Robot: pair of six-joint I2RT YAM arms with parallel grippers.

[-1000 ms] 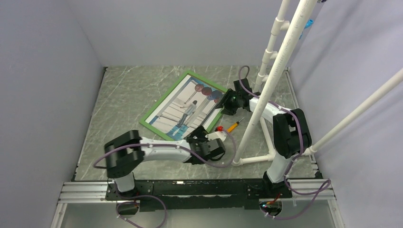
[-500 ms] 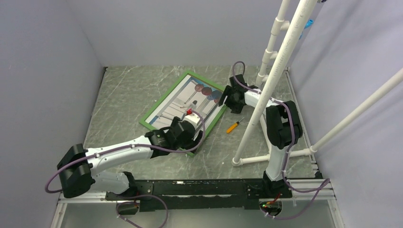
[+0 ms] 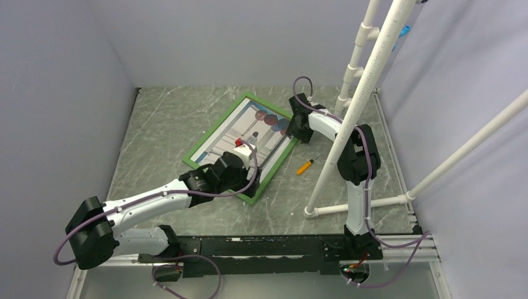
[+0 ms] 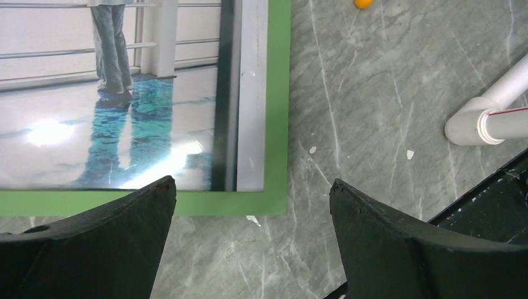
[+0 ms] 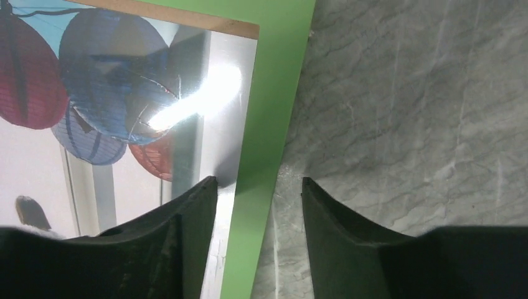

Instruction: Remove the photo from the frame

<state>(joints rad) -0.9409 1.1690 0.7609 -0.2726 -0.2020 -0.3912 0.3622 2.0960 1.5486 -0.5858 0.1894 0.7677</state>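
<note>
The photo (image 3: 249, 140) sits inside the frame (image 5: 268, 124), flat on the table (image 3: 162, 118), with its long axis running near-left to far-right. My right gripper (image 5: 258, 180) is at the far-right end, its jaws partly spread astride the green rim and not pinching it. My left gripper (image 4: 249, 187) hovers spread wide over the near corner.

the left wrist view crops the large print of a person on pale steps (image 4: 112, 93) to the legs. the small orange object (image 4: 362, 3) is clipped to a sliver, perhaps a tool handle. from above, the white left arm (image 3: 155, 199) covers the near edge of the thin green picture frame (image 3: 217, 129).
</note>
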